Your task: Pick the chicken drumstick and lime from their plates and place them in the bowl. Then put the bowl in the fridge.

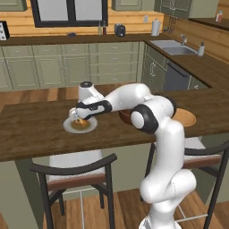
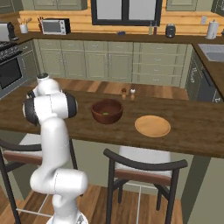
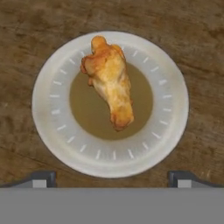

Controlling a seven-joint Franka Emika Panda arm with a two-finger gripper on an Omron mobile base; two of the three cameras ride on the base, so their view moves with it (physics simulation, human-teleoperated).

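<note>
The gripper (image 1: 77, 117) hangs over the pale grey plate (image 1: 91, 128) left of centre in the left base view, jaws spread as wide as they go and holding nothing. In the hand view the two dark fingertips (image 3: 43, 178) stand far apart at the bottom corners, one on each side of the plate's near rim. The chicken drumstick (image 3: 109, 81) lies on the brownish centre of that plate (image 3: 48, 109), just above the middle of the hand view, its knobby end toward the top and its narrower end pointing down and a little right. It is untouched.

In the right base view the dark wooden bowl (image 2: 106, 111) sits near the middle of the frame on the wooden counter (image 2: 192, 127), with the lime (image 2: 105, 113) showing as a small green spot inside it. The tan-brown plate (image 2: 152, 125) lies just right of the bowl, bare. Two small shakers (image 2: 128, 93) stand together behind the bowl. In the left base view the arm's elbow covers most of the bowl, and the tan plate (image 1: 187, 117) peeks out to the right of it
</note>
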